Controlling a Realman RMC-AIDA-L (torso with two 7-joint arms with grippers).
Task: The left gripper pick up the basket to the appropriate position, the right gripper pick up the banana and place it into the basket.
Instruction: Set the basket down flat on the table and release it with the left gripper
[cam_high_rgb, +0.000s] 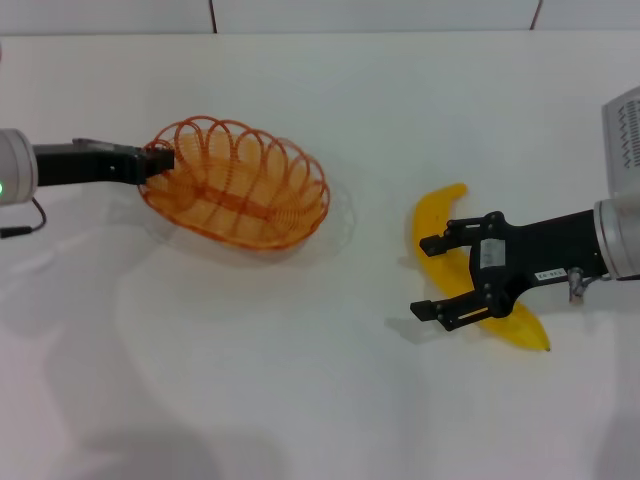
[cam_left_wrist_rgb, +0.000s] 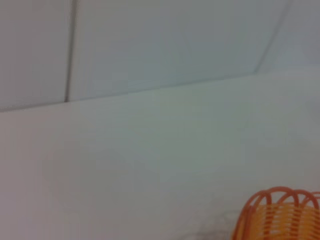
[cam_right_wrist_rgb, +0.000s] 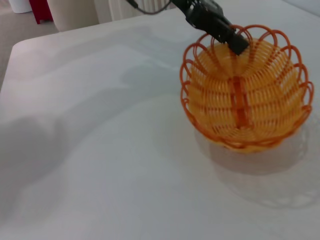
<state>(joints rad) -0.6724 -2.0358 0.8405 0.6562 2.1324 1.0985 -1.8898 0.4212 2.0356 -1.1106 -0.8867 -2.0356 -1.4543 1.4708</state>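
Observation:
The orange wire basket (cam_high_rgb: 240, 185) is at the left-centre of the white table, and its shadow lies apart from it, so it looks slightly raised. My left gripper (cam_high_rgb: 160, 160) is shut on the basket's left rim; the right wrist view shows this grip on the rim (cam_right_wrist_rgb: 232, 40) and the whole basket (cam_right_wrist_rgb: 245, 95). The left wrist view shows only a piece of the basket (cam_left_wrist_rgb: 280, 215). The yellow banana (cam_high_rgb: 443, 215) lies on the table at the right. My right gripper (cam_high_rgb: 432, 277) is open and hovers over the banana's middle, with its fingertips reaching past the banana towards the basket.
The white table (cam_high_rgb: 300, 380) stretches wide in front and between basket and banana. A pale wall with seams runs behind the table's back edge (cam_left_wrist_rgb: 150, 90). A red object (cam_right_wrist_rgb: 40, 10) and a beige one stand beyond the table's corner.

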